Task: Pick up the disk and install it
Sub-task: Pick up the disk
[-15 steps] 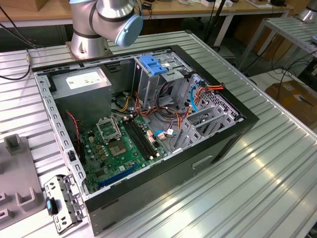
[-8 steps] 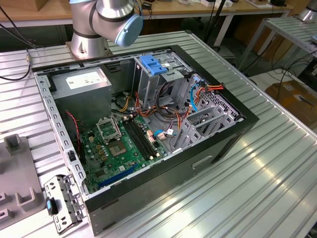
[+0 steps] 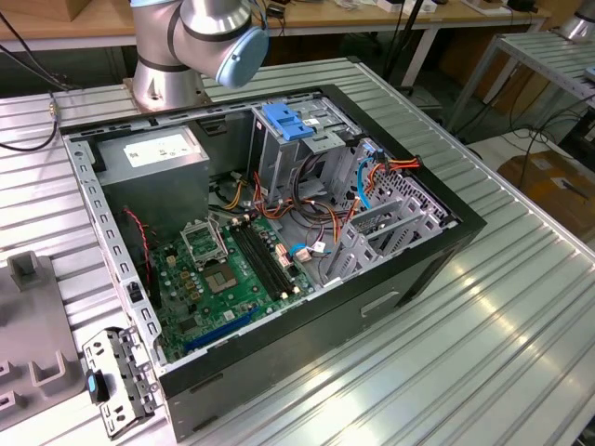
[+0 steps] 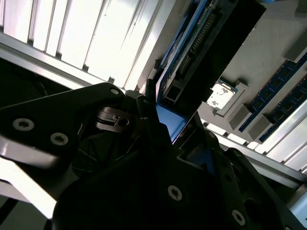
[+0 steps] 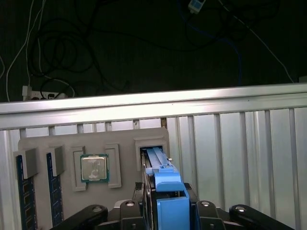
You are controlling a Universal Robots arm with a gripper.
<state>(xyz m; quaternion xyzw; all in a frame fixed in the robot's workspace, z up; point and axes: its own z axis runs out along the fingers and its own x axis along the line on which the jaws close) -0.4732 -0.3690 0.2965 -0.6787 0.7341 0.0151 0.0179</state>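
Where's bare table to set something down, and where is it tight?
Free: the ribbed table on the exterior view's right of the computer case. Crowded: inside the case, cables around the drive cage; the grey tray carries chip, memory sticks and disk.

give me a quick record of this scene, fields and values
disk: standing at a slot of the grey tray, first wrist view
gripper: at the disk's near blue end
tray also holds: processor chip, memory sticks
computer case: open, on the ribbed metal table, exterior view
install: not yet done
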